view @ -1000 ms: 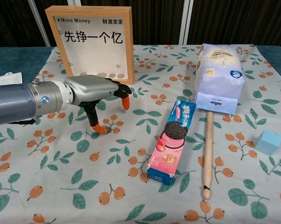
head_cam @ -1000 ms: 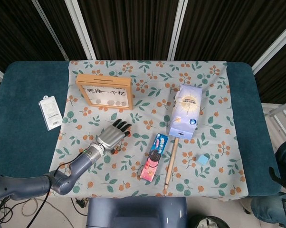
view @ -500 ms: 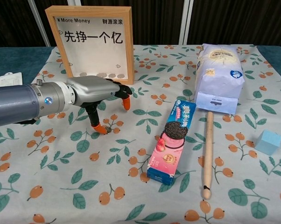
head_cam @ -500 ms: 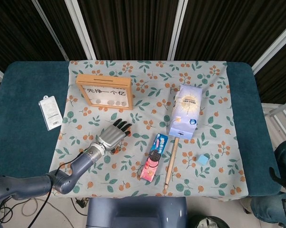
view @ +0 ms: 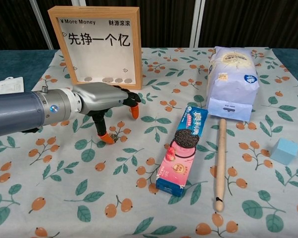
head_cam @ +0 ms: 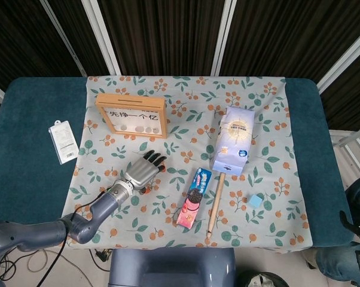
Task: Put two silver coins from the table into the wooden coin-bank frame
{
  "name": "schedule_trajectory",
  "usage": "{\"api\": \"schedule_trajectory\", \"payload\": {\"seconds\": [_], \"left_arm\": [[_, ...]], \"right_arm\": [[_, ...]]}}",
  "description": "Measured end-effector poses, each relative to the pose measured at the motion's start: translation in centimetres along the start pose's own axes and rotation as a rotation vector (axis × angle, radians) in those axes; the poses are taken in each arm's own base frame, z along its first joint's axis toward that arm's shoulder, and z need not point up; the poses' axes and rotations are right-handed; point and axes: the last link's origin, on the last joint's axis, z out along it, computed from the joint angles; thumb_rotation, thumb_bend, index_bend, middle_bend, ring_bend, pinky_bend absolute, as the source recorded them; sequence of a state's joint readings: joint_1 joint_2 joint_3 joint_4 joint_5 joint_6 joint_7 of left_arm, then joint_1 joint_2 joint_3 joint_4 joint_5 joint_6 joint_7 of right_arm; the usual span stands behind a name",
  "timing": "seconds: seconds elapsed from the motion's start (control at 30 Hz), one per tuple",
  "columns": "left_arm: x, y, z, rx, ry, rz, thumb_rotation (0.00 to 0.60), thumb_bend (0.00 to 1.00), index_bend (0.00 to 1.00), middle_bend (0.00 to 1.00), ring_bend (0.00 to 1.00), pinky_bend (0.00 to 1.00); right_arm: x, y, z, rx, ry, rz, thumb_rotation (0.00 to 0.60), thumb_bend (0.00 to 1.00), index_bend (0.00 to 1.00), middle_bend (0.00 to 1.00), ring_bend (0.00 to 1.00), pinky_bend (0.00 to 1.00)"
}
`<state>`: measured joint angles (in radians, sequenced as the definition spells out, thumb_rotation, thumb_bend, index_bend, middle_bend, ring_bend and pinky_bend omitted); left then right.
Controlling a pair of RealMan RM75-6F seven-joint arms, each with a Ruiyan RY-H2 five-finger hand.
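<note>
The wooden coin-bank frame [head_cam: 132, 115] [view: 97, 44] stands upright at the back left of the floral cloth, with several silver coins lying along the bottom behind its pane. My left hand [head_cam: 141, 170] [view: 102, 96] hovers low over the cloth in front of it, palm down, fingers spread. Its orange thumb tip touches the cloth right beside a small silver coin [view: 115, 140]. Nothing is held in the hand. The head view hides that coin under the hand. My right hand shows at the right edge of the head view.
A pale purple package [head_cam: 234, 140] [view: 231, 82] stands at the right. A cookie pack [head_cam: 194, 197] [view: 183, 148] and a wooden stick [head_cam: 216, 203] [view: 220, 163] lie mid-table. A blue cube [head_cam: 255, 200] [view: 283, 150] sits far right; a white device [head_cam: 63, 142] lies off the cloth, left.
My left hand and forearm have crept slightly rightward and lower. The thumb tip stays by the coin, which has not moved.
</note>
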<state>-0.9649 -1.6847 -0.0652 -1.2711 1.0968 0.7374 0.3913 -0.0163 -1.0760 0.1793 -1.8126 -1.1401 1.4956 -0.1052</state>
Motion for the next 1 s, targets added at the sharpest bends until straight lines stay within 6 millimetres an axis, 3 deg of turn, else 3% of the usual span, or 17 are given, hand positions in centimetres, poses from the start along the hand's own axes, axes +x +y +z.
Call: {"api": "schedule_trajectory", "payload": {"seconds": [0.23, 0.63, 1.0], "left_arm": [[-0.31, 0.16, -0.08, -0.007, -0.009, 0.012, 0.6, 0.1, 0.33, 0.04, 0.0, 0.0], [-0.3, 0.31, -0.45, -0.019, 0.0, 0.035, 0.6, 0.14, 0.56, 0.06, 0.0, 0.0], [-0.68, -0.03, -0.41, -0.004, -0.02, 0.065, 0.6, 0.15, 0.57, 0.06, 0.0, 0.0]], "right_arm": [[0.01, 0.01, 0.01, 0.0, 0.0, 0.001, 0.6, 0.37, 0.11, 0.09, 0.05, 0.0], [-0.03, -0.01, 0.01, -0.002, -0.003, 0.009, 0.6, 0.37, 0.11, 0.09, 0.05, 0.0], [0.0, 0.05, 0.03, -0.006, -0.007, 0.004, 0.6, 0.37, 0.11, 0.09, 0.05, 0.0]]}}
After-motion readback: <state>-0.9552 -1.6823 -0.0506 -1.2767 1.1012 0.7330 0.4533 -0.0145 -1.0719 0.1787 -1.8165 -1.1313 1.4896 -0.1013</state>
